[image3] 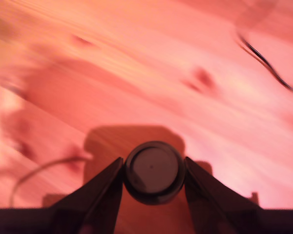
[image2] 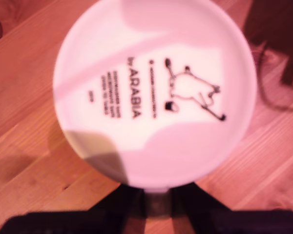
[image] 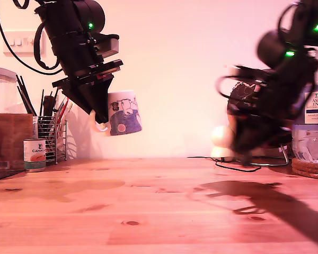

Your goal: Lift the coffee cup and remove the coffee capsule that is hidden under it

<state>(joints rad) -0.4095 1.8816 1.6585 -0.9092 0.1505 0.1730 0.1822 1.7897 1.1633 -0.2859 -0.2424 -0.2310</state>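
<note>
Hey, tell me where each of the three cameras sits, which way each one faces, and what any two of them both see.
Exterior view: low at table height, facing the wall across the wooden table; both arms show, my first gripper holding the coffee cup aloft.
First wrist view: on my first gripper, looking down along it at the coffee cup's printed base, table beyond.
Second wrist view: on my second gripper, looking down at the table; the coffee capsule sits between its jaws.
Shared: exterior and first wrist views both show the cup; all three show the table.
</note>
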